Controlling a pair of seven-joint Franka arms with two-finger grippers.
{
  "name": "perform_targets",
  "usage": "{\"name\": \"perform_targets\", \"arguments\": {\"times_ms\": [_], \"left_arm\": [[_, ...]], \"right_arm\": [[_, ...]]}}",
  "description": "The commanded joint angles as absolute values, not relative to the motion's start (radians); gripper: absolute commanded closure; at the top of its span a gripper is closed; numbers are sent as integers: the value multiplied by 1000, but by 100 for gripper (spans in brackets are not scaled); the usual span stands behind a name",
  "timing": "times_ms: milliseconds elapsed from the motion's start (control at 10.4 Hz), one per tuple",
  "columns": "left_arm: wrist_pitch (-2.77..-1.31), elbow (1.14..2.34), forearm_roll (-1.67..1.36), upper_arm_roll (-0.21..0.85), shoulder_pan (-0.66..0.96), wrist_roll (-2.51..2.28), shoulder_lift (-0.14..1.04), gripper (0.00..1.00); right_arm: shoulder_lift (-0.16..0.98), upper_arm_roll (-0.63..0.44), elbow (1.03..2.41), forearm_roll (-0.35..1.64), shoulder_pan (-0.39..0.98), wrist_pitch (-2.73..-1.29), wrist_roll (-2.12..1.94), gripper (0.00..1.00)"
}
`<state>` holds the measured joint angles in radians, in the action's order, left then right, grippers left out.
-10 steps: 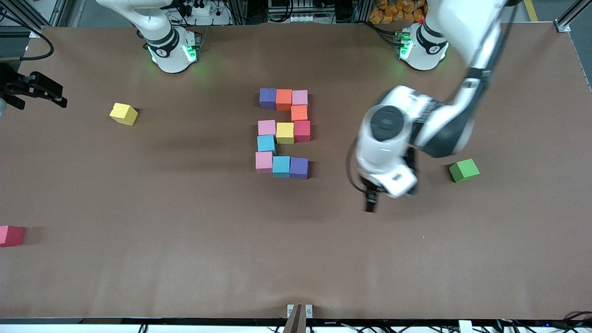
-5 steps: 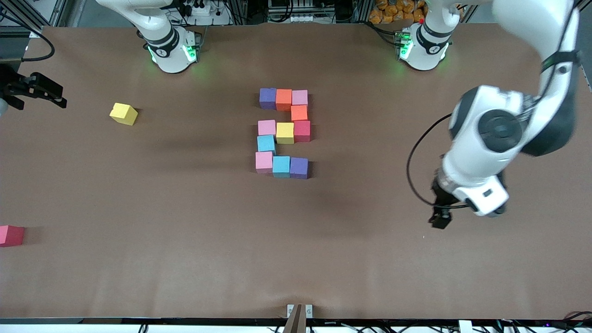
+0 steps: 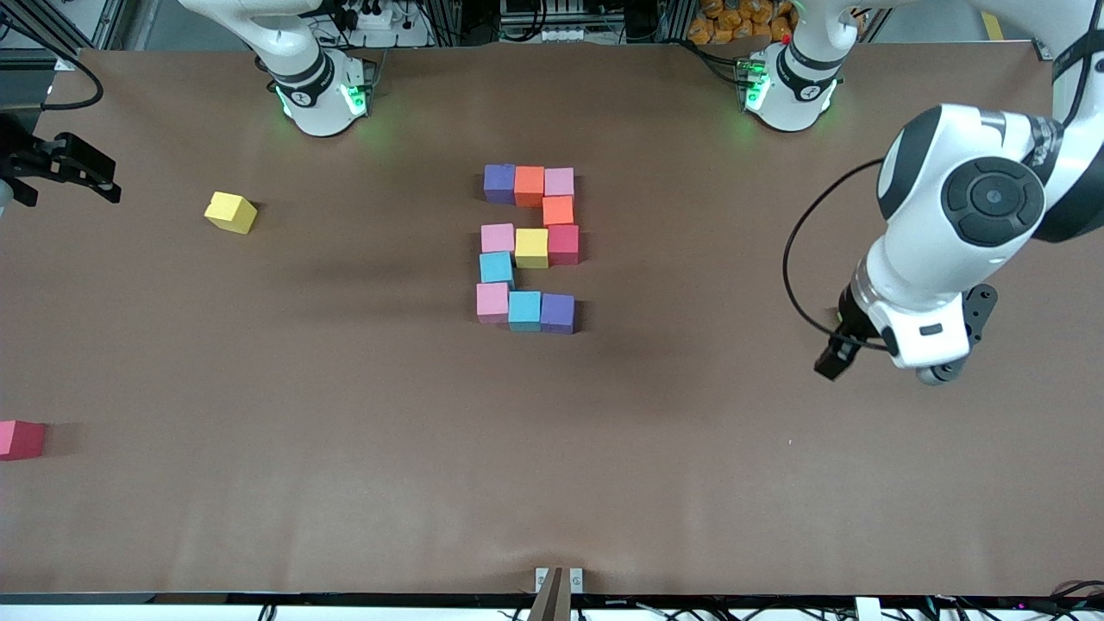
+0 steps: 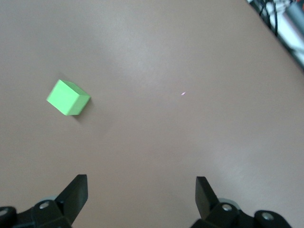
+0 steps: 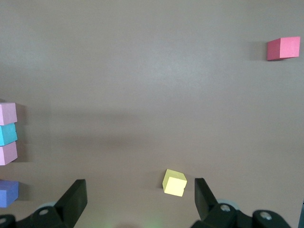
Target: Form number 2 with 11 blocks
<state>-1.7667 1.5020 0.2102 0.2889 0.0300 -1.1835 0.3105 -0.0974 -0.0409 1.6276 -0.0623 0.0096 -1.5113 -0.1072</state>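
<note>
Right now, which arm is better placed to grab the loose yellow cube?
Right. The right tool is open at its own end of the table, yellow cube close in its wrist view. The left tool, open, is over the left arm's end near the green cube.

In the front view the left arm's wrist covers the green cube [image 4: 68, 97], so it shows only in the left wrist view. The loose red cube [image 3: 19, 439] is cut by the edge of the front view. The right pincer [image 3: 73, 168] is partly cut there too. In the right wrist view the edge cuts the pink blocks [image 5: 8, 114], the light blue block [image 5: 8, 134] and the purple block [image 5: 8, 193].
</note>
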Motion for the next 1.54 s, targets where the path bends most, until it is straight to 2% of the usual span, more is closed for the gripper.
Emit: {"name": "perform_targets", "arguments": {"times_ms": [0,193,290,483,965,1158,1448], "left_arm": [[-1724,1650,160,244,43,-884,166,0],[-1717,1724,129,163,52,-575,62,0],[-1697,1744,79,87,93,-454,23,0],[-1674,1740,54,45,101,-365,-12,0],[-1655,1574,43,25,83,-249,-12,0],[-1542,1513,51,-12,84,-153,-12,0],[-1418,1462,41,-8,86,-107,-12,0]], "right_arm": [[-98,-37,1599,-54,8,-1505,-100,0],[-97,-37,1594,-52,8,-1511,-101,0],[-97,-37,1594,-52,8,-1516,-101,0],[-95,-35,1594,-52,11,-1514,-100,0],[-91,-43,1580,-31,20,-1526,-103,0],[-91,-44,1577,-29,18,-1526,-107,0],[-91,-46,1577,-29,18,-1525,-109,0]]}}
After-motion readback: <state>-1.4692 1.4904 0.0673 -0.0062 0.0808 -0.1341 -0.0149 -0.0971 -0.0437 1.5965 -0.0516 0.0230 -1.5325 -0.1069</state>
